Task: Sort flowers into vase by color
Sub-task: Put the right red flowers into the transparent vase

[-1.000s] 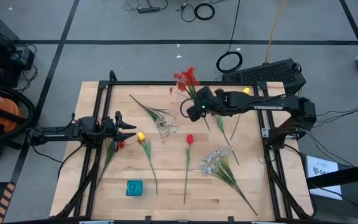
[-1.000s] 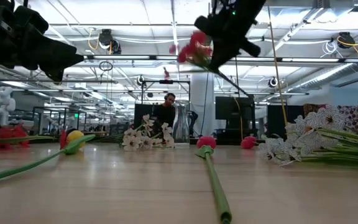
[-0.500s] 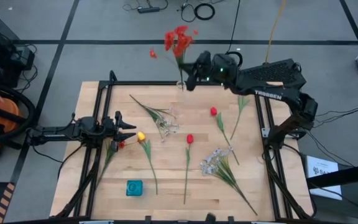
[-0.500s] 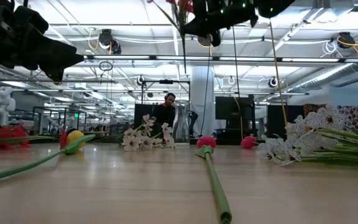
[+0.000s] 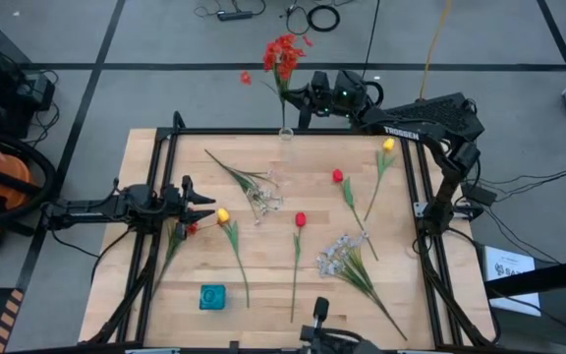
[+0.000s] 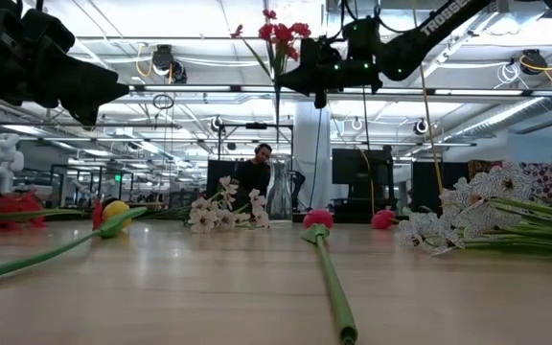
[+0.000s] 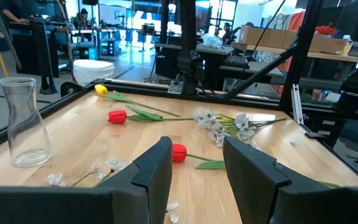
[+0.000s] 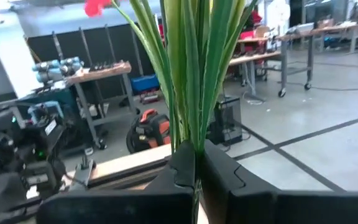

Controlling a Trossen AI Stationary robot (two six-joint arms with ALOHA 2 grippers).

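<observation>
Your right end effector [image 5: 304, 101] is clamped on the green stem of the red cluster flower [image 5: 281, 57], holding it above the glass vase [image 5: 285, 134] at the far edge of the table [image 5: 263, 285]. This is the relation to watch: the stem hangs close to upright, blossoms up, and its lower end points down toward the mouth of the vase, which lies almost straight below the grip. In the low view the stem [image 6: 277, 91] runs down in line with the vase [image 6: 280, 196], but you cannot tell from here whether the tip is already inside the neck or just above it. The likely next move is a straight descent, keeping the stem vertical so it does not catch the rim. Your left end effector [image 5: 200, 205] waits well to the left of the vase, fingers spread apart and holding nothing, just beside a yellow tulip [image 5: 224, 215]. Between it and the vase lies a white spray [image 5: 260, 197]; nearer you than the vase are a red tulip [image 5: 300, 219], another red tulip [image 5: 337, 176] and a larger white spray [image 5: 340, 252], with a second yellow tulip [image 5: 388, 145] to the vase's right.
</observation>
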